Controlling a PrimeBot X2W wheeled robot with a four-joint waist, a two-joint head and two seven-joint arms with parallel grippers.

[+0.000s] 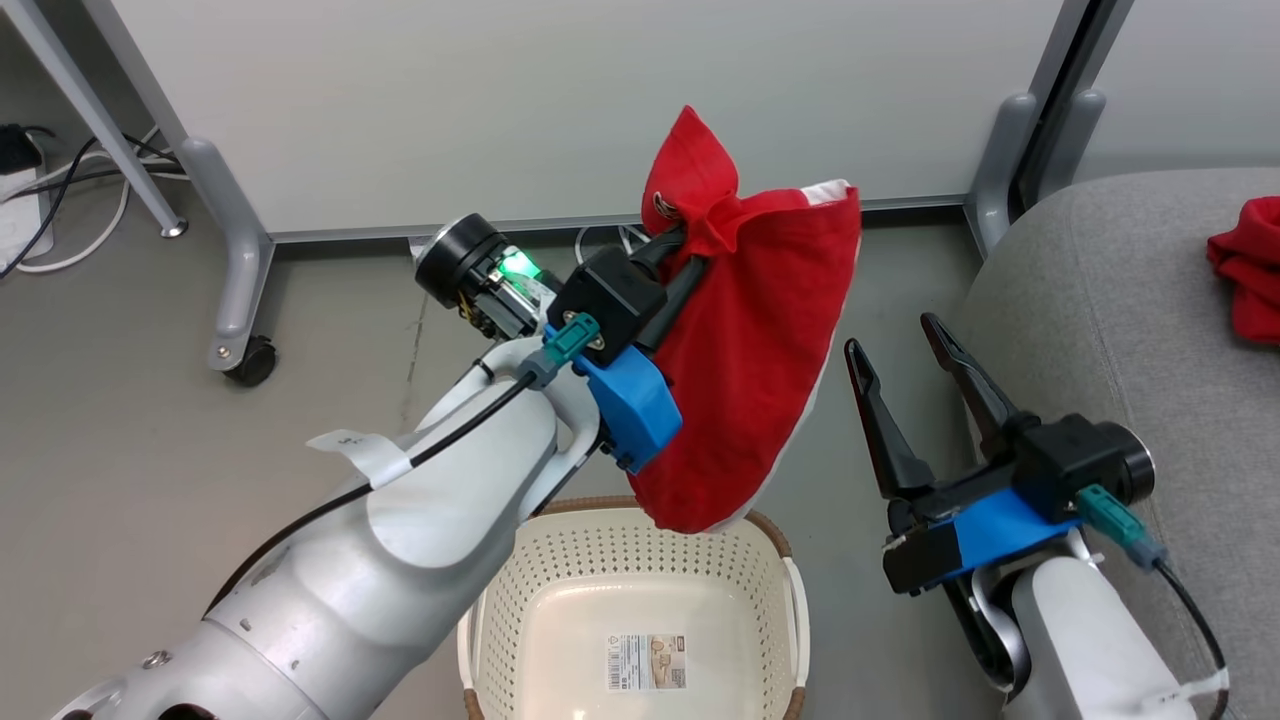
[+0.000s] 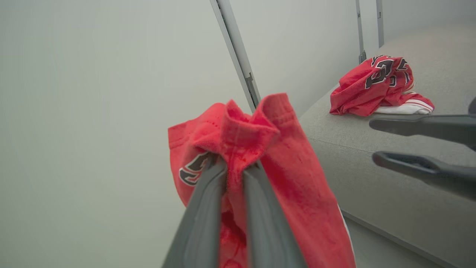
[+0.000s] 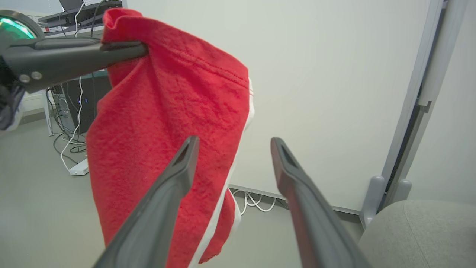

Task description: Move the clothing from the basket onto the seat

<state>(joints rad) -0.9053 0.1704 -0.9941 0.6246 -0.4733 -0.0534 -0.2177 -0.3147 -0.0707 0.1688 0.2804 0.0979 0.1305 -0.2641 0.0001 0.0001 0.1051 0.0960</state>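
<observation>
Head view: your L gripper (image 1: 683,240) is clamped on the red garment (image 1: 750,380), which hangs just above the basket (image 1: 775,545). The R gripper (image 1: 890,335) is wide open and empty, right of the basket, w/ the seat (image 1: 1080,300) farther right. L wrist view: the grip is only on a bunched fold, so carry it high and well right of the basket, to the seat where the other garment (image 2: 379,85) lies. R wrist view: close the R jaws on the hanging cloth.
</observation>
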